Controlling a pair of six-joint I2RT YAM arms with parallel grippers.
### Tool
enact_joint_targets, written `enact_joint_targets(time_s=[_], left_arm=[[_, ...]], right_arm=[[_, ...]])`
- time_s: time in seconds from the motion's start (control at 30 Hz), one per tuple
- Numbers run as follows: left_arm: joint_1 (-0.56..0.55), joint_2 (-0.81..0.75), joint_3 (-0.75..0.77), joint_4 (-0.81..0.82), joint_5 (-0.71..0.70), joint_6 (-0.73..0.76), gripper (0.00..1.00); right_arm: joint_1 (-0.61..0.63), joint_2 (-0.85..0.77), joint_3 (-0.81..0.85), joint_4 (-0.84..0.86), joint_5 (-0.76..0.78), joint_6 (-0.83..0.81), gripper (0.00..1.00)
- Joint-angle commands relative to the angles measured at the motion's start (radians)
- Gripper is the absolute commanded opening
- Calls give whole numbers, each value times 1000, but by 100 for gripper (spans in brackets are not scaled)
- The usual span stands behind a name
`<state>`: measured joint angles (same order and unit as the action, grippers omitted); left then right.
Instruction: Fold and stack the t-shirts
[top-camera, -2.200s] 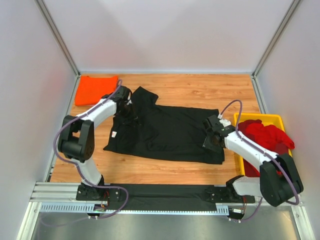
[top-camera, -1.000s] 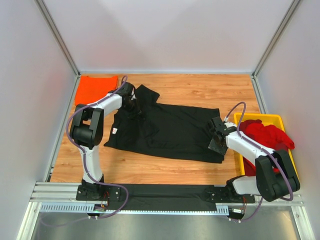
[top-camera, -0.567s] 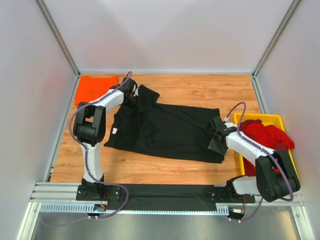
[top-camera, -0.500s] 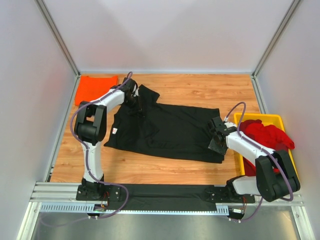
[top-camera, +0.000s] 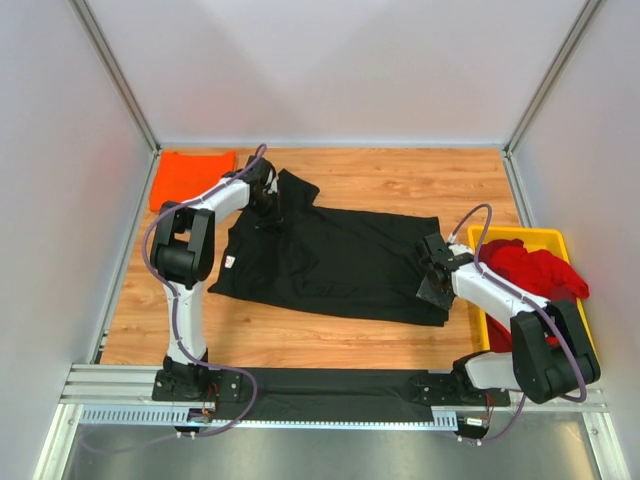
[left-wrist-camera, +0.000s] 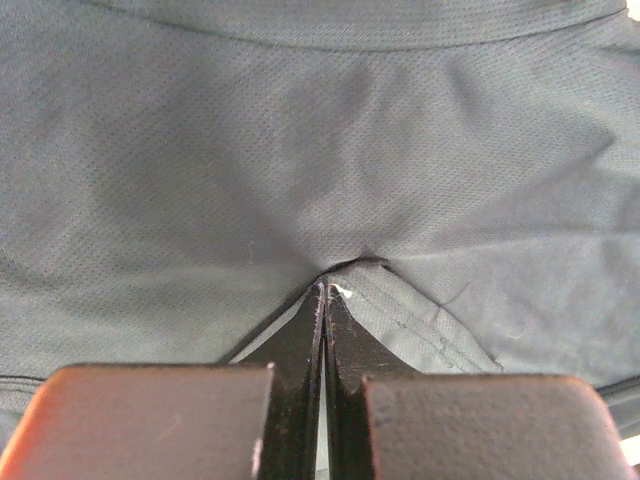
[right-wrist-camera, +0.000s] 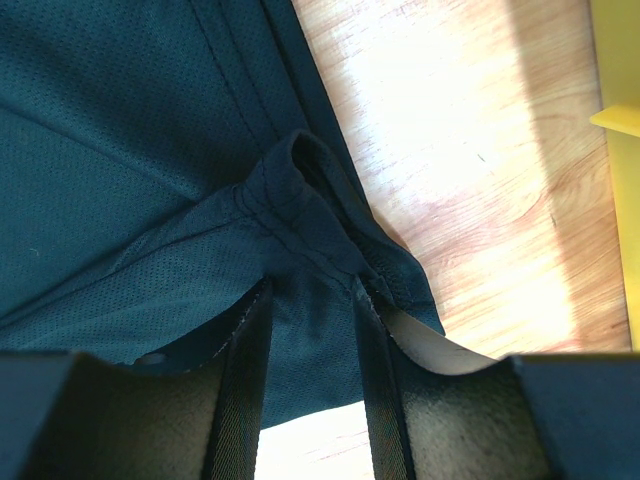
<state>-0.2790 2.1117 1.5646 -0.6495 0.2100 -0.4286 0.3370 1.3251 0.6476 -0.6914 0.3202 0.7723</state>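
Observation:
A black t-shirt (top-camera: 340, 262) lies spread flat on the middle of the wooden table. My left gripper (top-camera: 268, 198) is at its back left part, near the collar and sleeve. In the left wrist view it (left-wrist-camera: 324, 288) is shut, and the black cloth (left-wrist-camera: 300, 170) puckers into its tips. My right gripper (top-camera: 430, 290) is at the shirt's near right corner. In the right wrist view it (right-wrist-camera: 312, 290) is open, with the bunched hem (right-wrist-camera: 300, 200) between its fingers. A folded orange t-shirt (top-camera: 192, 178) lies at the back left. Red t-shirts (top-camera: 530, 270) are piled on the right.
The yellow tray (top-camera: 520, 235) holding the red shirts stands at the table's right edge, close behind my right arm. Grey walls close in the left, back and right sides. Bare wood (top-camera: 300, 340) shows in front of the black shirt.
My left gripper has moved back and right along the shirt's upper left part. My right gripper has slid a little to the shirt's near right corner. Only the right one is still over the last half second.

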Motion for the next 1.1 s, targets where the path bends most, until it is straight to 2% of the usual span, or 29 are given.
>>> enact_joint_targets(time_s=[0.0,0.4,0.47,0.6,0.67,0.73,0.83,1.07], left_arm=[[-2,-45,11,37,19,4,0],[-2,-82,15,11,-126,-39,0],[-2,-82,12,16,-124,-42,0],[-2,-104,-17,83,-14,7,1],[-2,-104,-28,120,41,54,21],[-5,-88,-6,114,92,82,31],[-14,-55,31,93,135,134,35],[-37,-10,75,27,69,148,41]], right_arm=[[-9,17,-16,10,36,-4,39],[-10,16,-19,9,34,-5,39],[-10,11,-19,7,34,-5,39],[-10,11,-20,12,33,-7,39],[-9,10,-20,13,31,-8,39],[-9,11,-22,18,30,-10,39],[-10,10,-22,20,28,-10,39],[-9,16,-19,24,23,-16,39]])
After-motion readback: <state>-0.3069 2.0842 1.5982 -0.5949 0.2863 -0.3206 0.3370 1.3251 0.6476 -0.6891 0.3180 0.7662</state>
